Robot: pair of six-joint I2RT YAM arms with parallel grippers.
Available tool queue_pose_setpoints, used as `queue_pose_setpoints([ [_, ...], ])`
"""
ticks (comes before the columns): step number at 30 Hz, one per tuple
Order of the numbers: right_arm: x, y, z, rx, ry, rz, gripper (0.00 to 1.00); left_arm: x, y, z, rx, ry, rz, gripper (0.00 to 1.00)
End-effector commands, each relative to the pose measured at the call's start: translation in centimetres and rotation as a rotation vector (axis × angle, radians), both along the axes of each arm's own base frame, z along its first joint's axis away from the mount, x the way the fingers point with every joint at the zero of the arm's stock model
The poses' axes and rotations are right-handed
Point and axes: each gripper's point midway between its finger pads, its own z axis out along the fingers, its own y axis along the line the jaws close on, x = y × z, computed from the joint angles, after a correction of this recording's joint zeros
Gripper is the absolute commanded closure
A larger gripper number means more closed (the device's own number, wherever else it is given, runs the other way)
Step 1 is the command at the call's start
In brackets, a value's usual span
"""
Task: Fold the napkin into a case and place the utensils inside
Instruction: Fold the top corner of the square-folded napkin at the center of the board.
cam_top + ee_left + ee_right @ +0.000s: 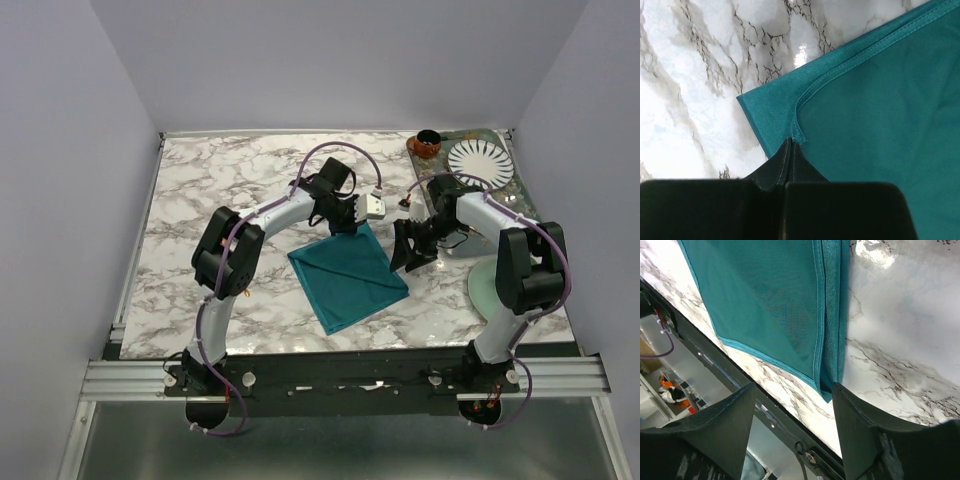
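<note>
The teal napkin point(350, 280) lies folded on the marble table, its layers stacked. My left gripper point(345, 225) is at its far corner. In the left wrist view the gripper point(791, 141) is shut on the hemmed corner of the napkin's point(880, 115) top layer. My right gripper point(408, 255) hangs by the napkin's right edge. In the right wrist view it point(793, 386) is open and empty, with a corner of the napkin point(765, 300) just beyond its fingertips. The end of a gold utensil shows by the left arm in the top view.
A tray point(520, 190) at the back right holds a brown cup point(428, 143) and a white striped plate point(478, 160). A pale green saucer point(482, 288) lies by the right arm. The table's near edge and metal rail point(700, 355) are close to the right gripper.
</note>
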Motion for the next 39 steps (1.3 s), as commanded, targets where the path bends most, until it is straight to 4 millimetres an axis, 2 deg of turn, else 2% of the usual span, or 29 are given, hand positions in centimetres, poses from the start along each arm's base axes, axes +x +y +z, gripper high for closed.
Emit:
queue_pose_setpoints([
  [1, 0.1, -0.2, 0.0, -0.008, 0.006, 0.006, 0.31, -0.3, -0.9, 0.2, -0.021, 0.013, -0.039, 1.0],
  [20, -0.8, -0.4, -0.1, -0.007, 0.009, 0.015, 0.33, 1.1, -1.8, -0.2, -0.008, -0.005, -0.044, 1.0],
  [23, -1.0, -0.4, 0.0, -0.004, 0.008, 0.018, 0.33, 1.3, -2.0, 0.4, -0.018, -0.009, -0.036, 0.9],
  [24, -0.9, -0.3, 0.1, 0.0, 0.004, 0.018, 0.33, 1.5, -2.2, 0.9, -0.025, -0.008, -0.019, 0.82],
  [26, -0.8, -0.3, 0.4, 0.008, -0.009, 0.022, 0.33, 2.1, -1.9, 2.2, -0.04, -0.023, 0.016, 0.73],
  [27, -0.7, -0.2, 0.7, 0.016, -0.02, 0.024, 0.33, 2.5, -1.9, 3.0, -0.06, -0.012, 0.05, 0.62],
  [28, -0.5, -0.1, 1.0, 0.023, -0.036, 0.028, 0.33, 2.8, -1.7, 3.7, -0.077, -0.007, 0.074, 0.58],
  [30, -0.3, 0.2, 1.6, 0.046, -0.052, 0.033, 0.33, 4.1, -0.7, 6.1, -0.123, 0.002, 0.147, 0.49],
  [31, -0.2, 0.3, 1.9, 0.055, -0.065, 0.038, 0.33, 4.3, -0.2, 6.9, -0.142, 0.045, 0.202, 0.46],
  [32, -0.1, 0.6, 2.6, 0.079, -0.083, 0.043, 0.33, 4.4, 0.4, 8.6, -0.171, 0.053, 0.233, 0.43],
  [33, -0.1, 0.8, 2.9, 0.093, -0.095, 0.049, 0.32, 4.2, 0.9, 9.3, -0.192, 0.08, 0.254, 0.38],
  [34, -0.1, 0.9, 3.2, 0.105, -0.104, 0.053, 0.32, 4.6, 2.3, 9.9, -0.209, 0.118, 0.315, 0.37],
  [35, 0.0, 1.2, 3.8, 0.128, -0.127, 0.06, 0.32, 4.3, 3.1, 11.8, -0.238, 0.113, 0.328, 0.36],
  [36, 0.1, 1.4, 4.1, 0.14, -0.138, 0.065, 0.32, 3.4, 4.2, 11.1, -0.224, 0.157, 0.35, 0.36],
  [37, 0.0, 1.5, 4.3, 0.151, -0.147, 0.07, 0.32, 3.0, 5.5, 11.2, -0.229, 0.183, 0.37, 0.36],
  [38, 0.0, 1.7, 4.5, 0.165, -0.152, 0.074, 0.32, 2.2, 6.5, 12.5, -0.248, 0.191, 0.386, 0.36],
  [39, 0.3, 1.9, 4.7, 0.174, -0.167, 0.078, 0.34, 0.6, 7.7, 10.7, -0.221, 0.259, 0.407, 0.37],
])
